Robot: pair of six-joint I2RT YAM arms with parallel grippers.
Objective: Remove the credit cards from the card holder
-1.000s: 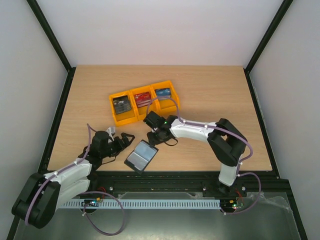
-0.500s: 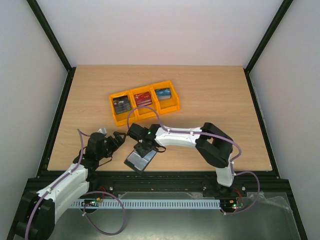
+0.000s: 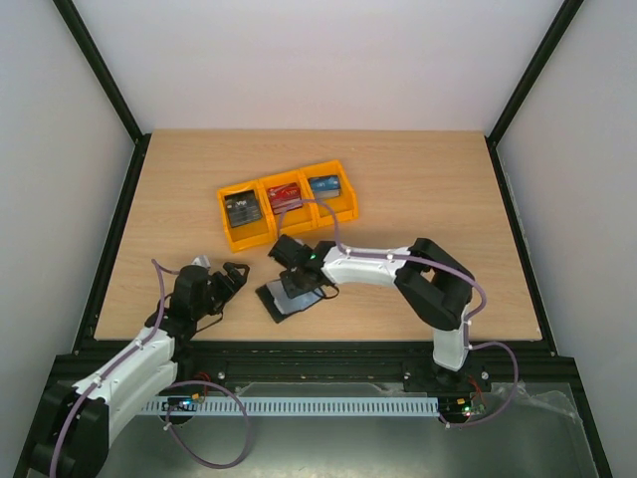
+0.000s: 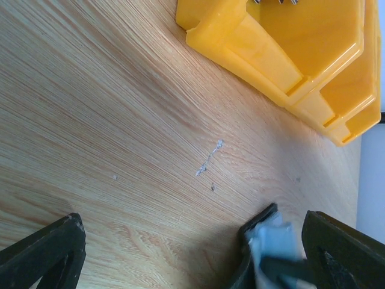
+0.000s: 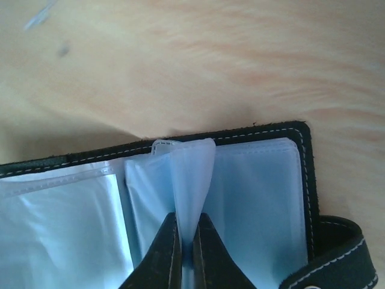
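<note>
Find the card holder (image 3: pixel 287 299) lying open on the surface (image 3: pixel 418 179), close to the front edge and just in front of the yellow bins (image 3: pixel 343 207). Inside, only pale blue-grey clear sleeves (image 5: pixel 246 192), with no card in the part on show. See the credit cards (image 3: pixel 285 197) in the bins instead: dark grey on the left, red in the middle, blue on the right, one to a compartment.

Pinched upright near the holder's fold: one sleeve leaf (image 5: pixel 192 174), clamped between the right fingers (image 5: pixel 163 259), pressed together on it and on nothing else. A second ago, hanging higher up by the bins and partly spread. Since then, dropped onto the open pages and snapped closed. Holder nudged a little back from the front edge and turned in the process.

Off to the holder's left, the left fingers (image 4: pixel 42 256) spread wide, low over bare wood, touching nothing. Drawn back slightly over the same second.

Probably a leafing-through of the sleeves for any leftover card, with the task nearly or wholly done. Best to lift that leaf gently: thin plastic, and a light holder likely to drag along with nothing pinning it.
</note>
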